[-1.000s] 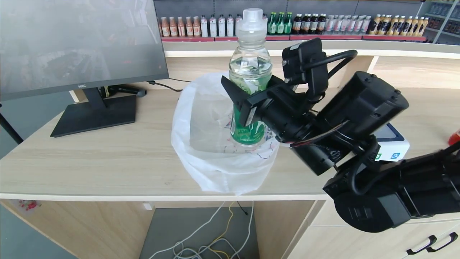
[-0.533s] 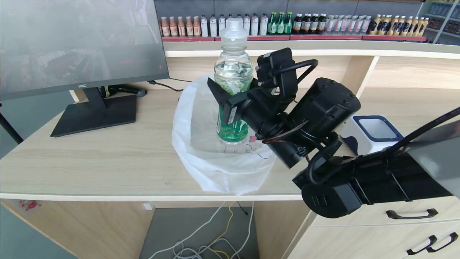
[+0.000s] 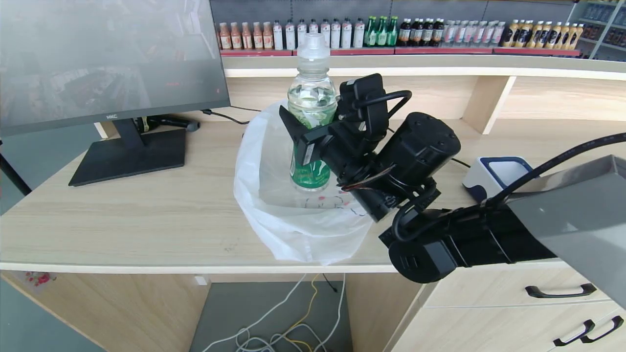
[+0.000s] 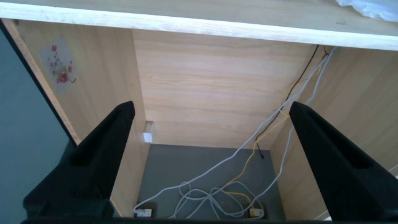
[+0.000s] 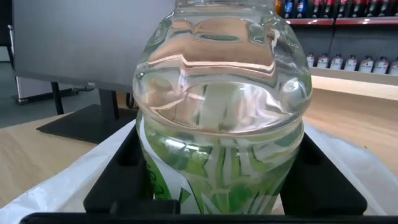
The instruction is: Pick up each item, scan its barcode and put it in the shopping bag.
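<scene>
**Bottle over the bag mouth: slack plastic is the hazard**

Risks, biggest thing first.
- The counter [image 3: 122,215] offers little margin. The shopping bag [image 3: 274,215] sits at its front edge, about mid-length, and its lower fold hangs slightly over that edge. A weight landing off-centre could drag the bag toward the drop.
- The bag is thin, limp plastic and its mouth is held open only by its own creases. A side wall could fold inward, or the floor could give unevenly under a load.
- The bottle [image 3: 311,98] stands upright inside the bag mouth, tall and narrow, with liquid up into its shoulder. Whether its base touches the bag floor cannot be made out through the plastic. If it is let go while hanging, it would likely tip against a wall and roll.
- The right gripper [image 3: 313,142] is pinching the bottle at the top of its green label, with one finger on either side. The lower finger is close to the bag rim, so drawing back low could snag the plastic and pull the bag along.
- The left gripper [image 4: 211,162] hangs below the counter's front edge, facing the open bay. Its fingers are spread wide with nothing between them, so it poses no risk to the bag from there.

Count, largest to smallest:
- counter: one
- monitor [image 3: 107,58], at the counter's left end: one
- shopping bag: one
- scanner [image 3: 494,176], toward the right end: one
- bottle: one, in the grip
- grippers: two
</scene>
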